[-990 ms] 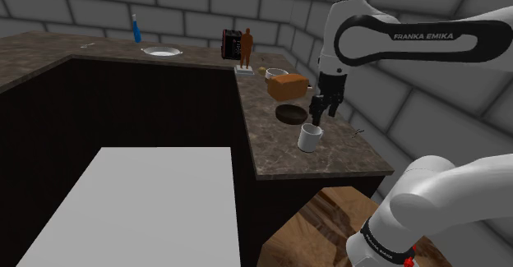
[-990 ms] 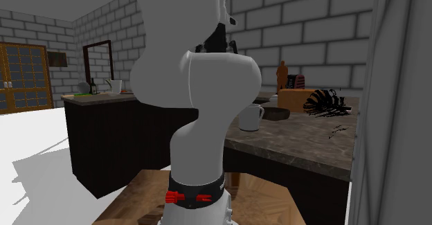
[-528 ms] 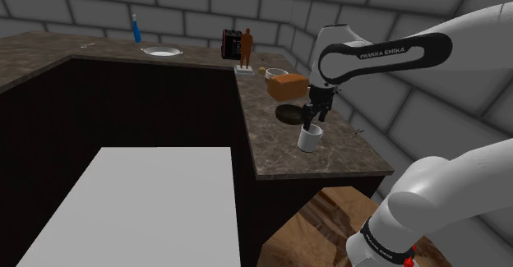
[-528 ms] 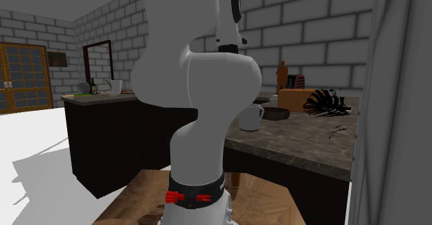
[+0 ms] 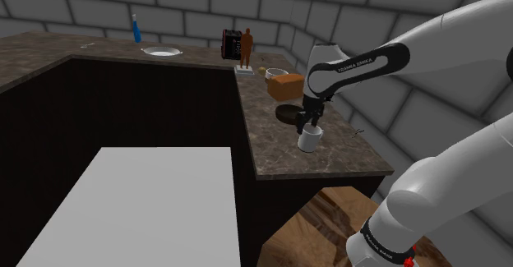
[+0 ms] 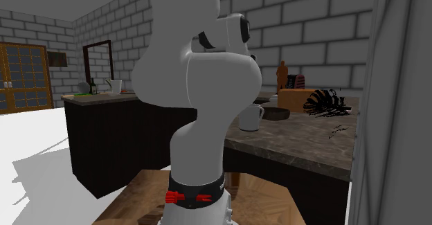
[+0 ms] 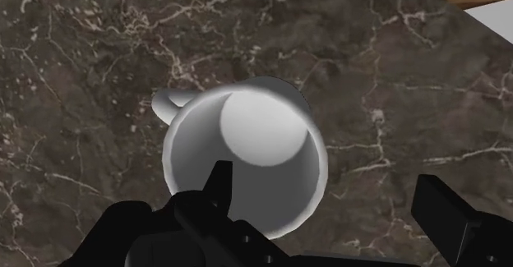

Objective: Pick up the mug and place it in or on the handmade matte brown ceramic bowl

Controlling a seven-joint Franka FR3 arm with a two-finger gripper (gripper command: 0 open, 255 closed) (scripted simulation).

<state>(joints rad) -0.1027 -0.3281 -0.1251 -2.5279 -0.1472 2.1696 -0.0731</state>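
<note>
White mug (image 7: 261,134) stands on dark stone counter (image 7: 90,52), spread hand (image 7: 329,183) straddling its wall.

Shoulder view: the pincer (image 5: 310,129) covers part of the rim of the white mug (image 5: 308,141) and one edge of the dark bowl (image 5: 287,113). Second exterior view: the arm (image 6: 201,85) is just left of the mug. Wrist view: both fingers (image 7: 215,193) are cut off by the frame edge, and one overlaps the mug's rim.
</note>
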